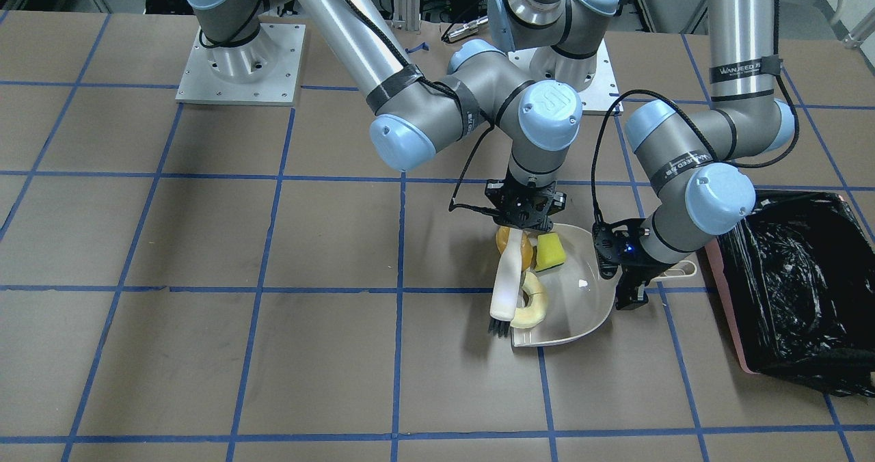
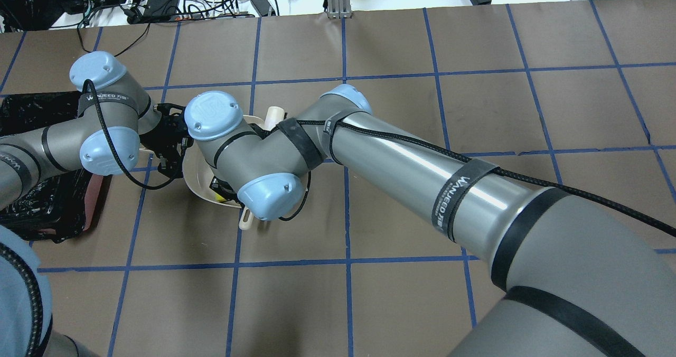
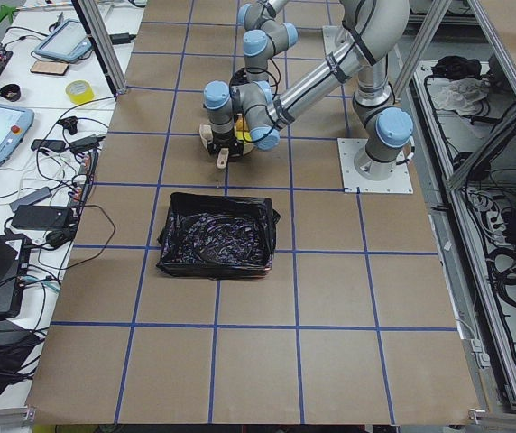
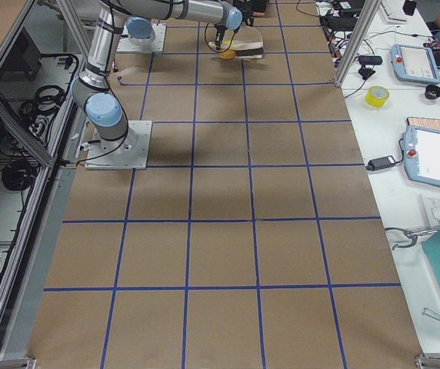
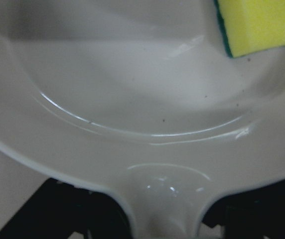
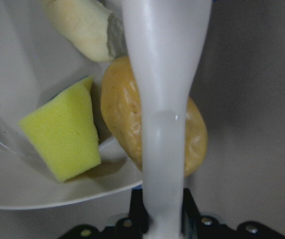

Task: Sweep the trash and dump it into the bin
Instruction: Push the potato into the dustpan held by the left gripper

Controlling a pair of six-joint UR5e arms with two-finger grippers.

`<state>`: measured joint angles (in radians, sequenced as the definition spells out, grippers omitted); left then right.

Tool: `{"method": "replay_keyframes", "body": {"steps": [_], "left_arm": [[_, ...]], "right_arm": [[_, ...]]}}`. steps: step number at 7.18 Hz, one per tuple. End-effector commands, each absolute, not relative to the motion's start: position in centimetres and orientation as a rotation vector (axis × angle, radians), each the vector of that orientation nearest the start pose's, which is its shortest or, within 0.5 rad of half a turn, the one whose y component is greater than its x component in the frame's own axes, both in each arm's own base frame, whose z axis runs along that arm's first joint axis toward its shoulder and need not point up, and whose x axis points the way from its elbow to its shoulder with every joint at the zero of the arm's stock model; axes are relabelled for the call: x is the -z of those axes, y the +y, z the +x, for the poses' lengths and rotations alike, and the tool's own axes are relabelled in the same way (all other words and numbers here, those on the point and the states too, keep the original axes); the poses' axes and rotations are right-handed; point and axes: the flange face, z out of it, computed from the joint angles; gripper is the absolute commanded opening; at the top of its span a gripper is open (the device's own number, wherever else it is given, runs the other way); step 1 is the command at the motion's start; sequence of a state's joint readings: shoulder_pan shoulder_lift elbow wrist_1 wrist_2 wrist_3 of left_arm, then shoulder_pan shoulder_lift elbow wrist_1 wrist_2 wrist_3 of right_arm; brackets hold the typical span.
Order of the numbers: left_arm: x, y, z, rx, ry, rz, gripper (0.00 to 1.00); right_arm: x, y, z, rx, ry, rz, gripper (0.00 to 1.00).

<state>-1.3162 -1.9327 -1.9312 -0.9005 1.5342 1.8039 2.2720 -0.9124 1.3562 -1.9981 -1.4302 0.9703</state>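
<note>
My right gripper (image 1: 523,228) is shut on the white handle of a brush (image 1: 507,277), whose dark bristles rest at the lip of the beige dustpan (image 1: 581,294). The orange-brown lump (image 6: 122,109) sits on the pan's rim behind the handle. Inside the pan lies the yellow-green wedge (image 1: 550,252). The pale crescent slice (image 1: 532,308) lies at the lip beside the bristles. My left gripper (image 1: 641,288) is shut on the dustpan's handle (image 5: 165,199). Just beyond that gripper stands the pink bin (image 1: 724,305), lined with a black bag (image 1: 793,277).
Brown paper with a blue tape grid (image 1: 400,289) covers the table. Two metal base plates (image 1: 239,65) sit at the robot's side. A side bench in the exterior left view holds tablets, cables and a yellow tape roll (image 3: 79,91).
</note>
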Motion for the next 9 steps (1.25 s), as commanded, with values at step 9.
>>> {"method": "replay_keyframes", "body": {"steps": [9], "left_arm": [[-19.1, -55.7, 0.3, 0.0, 2.298, 2.246, 0.0]], "right_arm": [[-27.0, -39.5, 51.7, -0.511, 3.174, 0.304, 0.0]]}}
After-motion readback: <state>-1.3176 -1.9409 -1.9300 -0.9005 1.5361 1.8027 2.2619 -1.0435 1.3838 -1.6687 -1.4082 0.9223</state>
